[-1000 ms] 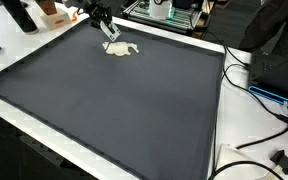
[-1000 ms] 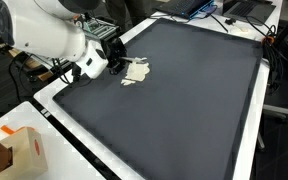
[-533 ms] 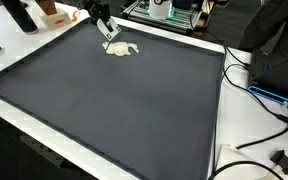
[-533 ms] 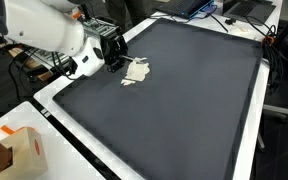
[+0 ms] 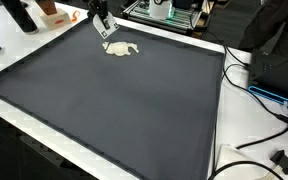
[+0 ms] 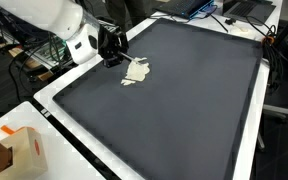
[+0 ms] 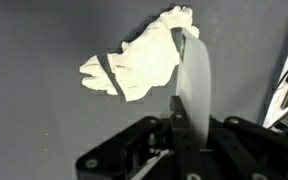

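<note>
White dough [image 5: 121,48] [image 6: 135,72] lies on the dark mat [image 5: 124,100] [image 6: 184,100] near one of its edges. My gripper [image 5: 104,30] [image 6: 112,56] hangs just above the dough's edge in both exterior views. In the wrist view the gripper [image 7: 184,112] is shut on a stiff white scraper. The dough rests flat on the mat.
A white table border [image 6: 74,140] frames the mat. A cardboard box [image 6: 14,150] sits at one corner. Cables [image 5: 256,95] and a black plug [image 5: 282,158] lie beside the mat. A dark cylinder and an orange object [image 5: 52,14] stand to the left of the gripper.
The arm has risen and drawn back from the dough, with the white scraper still in the jaws. The dough has stayed in place.
</note>
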Robot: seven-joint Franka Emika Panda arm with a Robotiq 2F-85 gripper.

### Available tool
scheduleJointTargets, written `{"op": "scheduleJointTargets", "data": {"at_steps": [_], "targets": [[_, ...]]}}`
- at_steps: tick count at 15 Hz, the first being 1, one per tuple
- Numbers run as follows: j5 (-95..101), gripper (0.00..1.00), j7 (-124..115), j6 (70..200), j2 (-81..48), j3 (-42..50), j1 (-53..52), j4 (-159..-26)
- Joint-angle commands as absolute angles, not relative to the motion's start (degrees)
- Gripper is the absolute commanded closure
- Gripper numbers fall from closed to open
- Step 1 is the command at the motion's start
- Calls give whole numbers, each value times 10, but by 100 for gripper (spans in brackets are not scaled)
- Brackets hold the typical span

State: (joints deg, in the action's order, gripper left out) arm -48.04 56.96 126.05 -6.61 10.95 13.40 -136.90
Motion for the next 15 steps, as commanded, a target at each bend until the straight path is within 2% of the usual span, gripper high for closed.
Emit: {"op": "scheduleJointTargets", "data": {"at_steps": [1,6,11,15], "targets": [[-434,99,487,1359,-12,103,112,-1418],[-310,99,359,1494,14,80,85,-1460],[-73,99,187,1612,-6,67,71,-1503],[120,99,73,1642,-22,89,79,-1507]]}}
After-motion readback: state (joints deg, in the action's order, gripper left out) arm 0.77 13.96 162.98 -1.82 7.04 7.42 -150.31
